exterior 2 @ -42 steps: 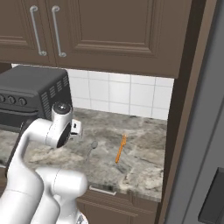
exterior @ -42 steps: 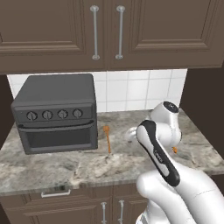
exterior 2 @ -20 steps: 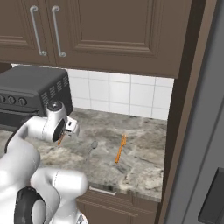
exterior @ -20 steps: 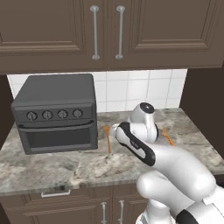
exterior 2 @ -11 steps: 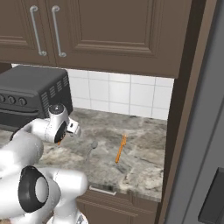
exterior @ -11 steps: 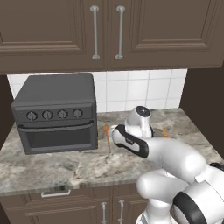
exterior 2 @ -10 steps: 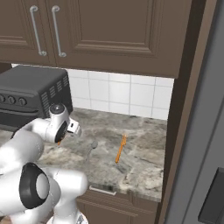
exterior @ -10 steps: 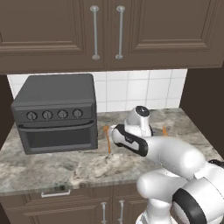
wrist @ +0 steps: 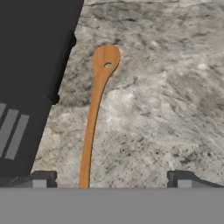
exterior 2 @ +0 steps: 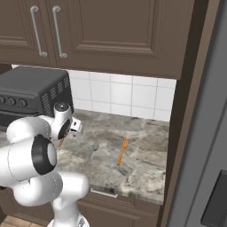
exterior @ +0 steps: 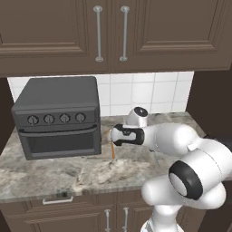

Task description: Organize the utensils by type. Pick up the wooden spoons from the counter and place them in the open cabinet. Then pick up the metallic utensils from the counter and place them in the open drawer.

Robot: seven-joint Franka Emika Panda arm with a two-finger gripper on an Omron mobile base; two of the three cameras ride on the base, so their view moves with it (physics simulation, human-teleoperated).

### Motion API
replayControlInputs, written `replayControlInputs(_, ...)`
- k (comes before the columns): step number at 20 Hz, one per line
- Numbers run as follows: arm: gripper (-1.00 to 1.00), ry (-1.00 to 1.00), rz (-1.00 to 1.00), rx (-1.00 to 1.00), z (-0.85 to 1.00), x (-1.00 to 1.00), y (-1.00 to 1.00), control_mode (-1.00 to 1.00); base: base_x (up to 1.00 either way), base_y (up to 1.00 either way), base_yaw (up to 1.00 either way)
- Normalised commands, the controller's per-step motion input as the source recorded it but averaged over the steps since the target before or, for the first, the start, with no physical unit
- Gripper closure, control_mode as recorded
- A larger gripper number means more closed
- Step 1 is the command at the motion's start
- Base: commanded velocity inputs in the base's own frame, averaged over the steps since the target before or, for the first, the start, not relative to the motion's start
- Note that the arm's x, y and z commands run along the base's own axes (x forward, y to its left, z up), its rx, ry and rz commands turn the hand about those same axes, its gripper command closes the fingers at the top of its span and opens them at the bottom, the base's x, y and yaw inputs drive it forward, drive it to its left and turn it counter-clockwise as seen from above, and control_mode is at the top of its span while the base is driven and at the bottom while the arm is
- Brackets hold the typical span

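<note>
Hand view: your gripper (wrist: 111, 178) hangs over a slim wooden spoon (wrist: 95, 114) on veined stone, jaws spread wide and holding nothing.

You are looking down on an orange-brown spoon with a long, gently curved handle that widens to a flat rounded end with a small hole in it; it lies flat on the mottled grey-and-tan counter (wrist: 166, 100), just beside the dark matte toaster oven (wrist: 30, 78), and its near end runs between your two dark fingertips. From the right base view, a second orange-brown utensil (exterior 2: 122, 150) lies further right on the stone, with a thin grey metal spoon (exterior 2: 91, 150) with a small round bowl between it and your gripper (exterior 2: 76, 127). Above the white tiled backsplash (exterior: 149, 93), the dark brown panelled wall cabinets (exterior: 108, 34) carry long silver bar handles.
</note>
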Motion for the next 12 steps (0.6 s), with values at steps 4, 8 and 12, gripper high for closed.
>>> replayControlInputs(4,-1.00,0.02,0.03,-0.05,-0.16,0.21,0.16,-1.00,0.00,0.00,0.00)
replayControlInputs(8,-1.00,0.00,0.02,-0.07,-0.25,0.18,0.12,-1.00,0.00,0.00,0.00)
replayControlInputs(12,-1.00,0.00,0.02,-0.08,-0.39,0.03,0.08,-1.00,0.00,0.00,0.00)
